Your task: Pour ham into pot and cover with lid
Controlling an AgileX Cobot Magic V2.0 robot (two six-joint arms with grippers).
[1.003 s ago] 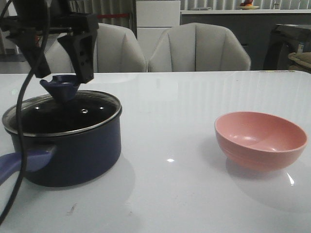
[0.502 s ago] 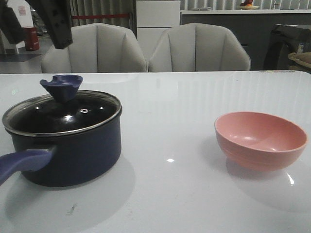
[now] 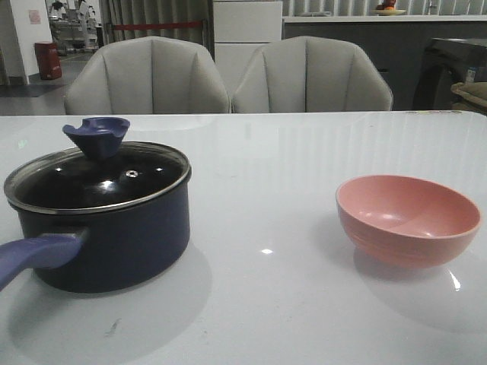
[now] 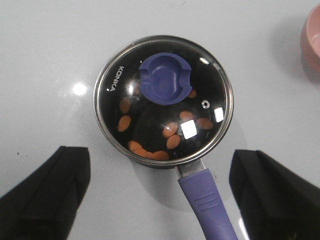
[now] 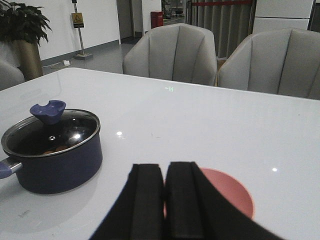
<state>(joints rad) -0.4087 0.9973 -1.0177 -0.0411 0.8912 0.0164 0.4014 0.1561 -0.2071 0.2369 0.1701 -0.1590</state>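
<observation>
In the front view, a dark navy-blue round saucepan point(image 3: 103, 228) with a lighter blue-purple handle point(image 3: 34, 258) stands on the left of a glossy white table point(image 3: 266, 304), and a round glass lid with a shiny metal rim point(image 3: 97, 182) sits flat on it, its blue funnel-shaped knob point(image 3: 97, 135) uppermost. A salmon-pink round bowl point(image 3: 409, 219) stands well apart on the right side of the table, upright, and shows nothing in the part of its inside that can be seen. Two grey upholstered chairs point(image 3: 228, 76) stand behind the far edge; neither arm shows in this view. The left wrist view looks straight down on the covered saucepan: through the glass, small oval orange-pink pieces of ham point(image 4: 165, 135) lie scattered on the black bottom, several of them near the wall by the handle. The left gripper point(image 4: 160, 192) hangs above with its two black fingers point(image 4: 45, 192) spread wide to either side of the pot, touching nothing. In the right wrist view, the right gripper point(image 5: 165, 200) has its two black fingers point(image 5: 145, 200) pressed close together with only a thin seam between them and nothing held; part of the pink bowl shows just past them, and the covered saucepan stands farther off on the table.
</observation>
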